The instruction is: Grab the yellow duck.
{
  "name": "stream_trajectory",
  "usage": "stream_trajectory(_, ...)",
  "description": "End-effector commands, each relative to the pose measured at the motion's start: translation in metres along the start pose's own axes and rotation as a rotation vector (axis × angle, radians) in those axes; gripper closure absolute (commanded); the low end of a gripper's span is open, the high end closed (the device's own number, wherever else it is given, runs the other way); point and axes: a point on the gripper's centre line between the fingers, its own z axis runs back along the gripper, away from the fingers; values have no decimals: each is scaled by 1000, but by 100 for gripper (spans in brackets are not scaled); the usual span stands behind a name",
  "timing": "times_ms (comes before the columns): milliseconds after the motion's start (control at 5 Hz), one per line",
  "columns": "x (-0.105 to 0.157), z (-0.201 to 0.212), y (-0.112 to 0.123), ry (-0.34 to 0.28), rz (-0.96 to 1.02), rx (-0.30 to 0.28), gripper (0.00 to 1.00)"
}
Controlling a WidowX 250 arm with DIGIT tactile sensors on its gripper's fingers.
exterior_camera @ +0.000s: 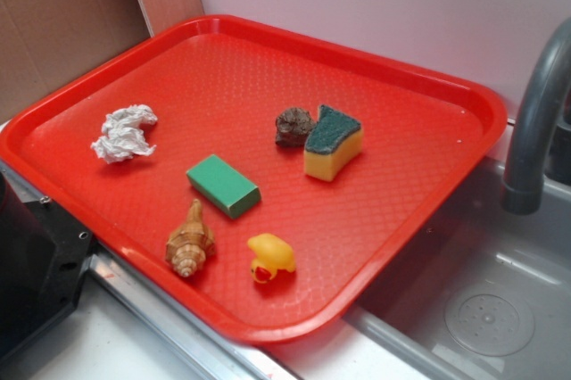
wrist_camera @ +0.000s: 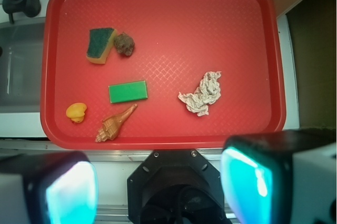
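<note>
A: You had the big red plastic tray [wrist_camera: 266, 50] filling the wrist view, the yellow sponge with a dark green top [exterior_camera: 333, 142] on it, a flat green block [exterior_camera: 223, 185] near the centre.

B: And the small glossy yellow rubber duck [wrist_camera: 76, 112]?

A: Near the tray's front edge, beside the tan spiral seashell [wrist_camera: 115, 125]. Your gripper [wrist_camera: 158, 184] hung outside the tray, jaws wide apart, nothing between them.

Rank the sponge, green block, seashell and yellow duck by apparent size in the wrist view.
Largest to smallest, as seen in the wrist view:
1. green block
2. sponge, close to the block, so that order is unsure
3. seashell, long but thin
4. yellow duck, clearly smallest
</note>
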Motion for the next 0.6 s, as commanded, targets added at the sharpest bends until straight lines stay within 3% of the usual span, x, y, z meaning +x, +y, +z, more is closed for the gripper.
stream_trajectory(0,0,0,0,0,0,0,0)
stream_trajectory(400,-10,-75,-92,110,-497,-27,0)
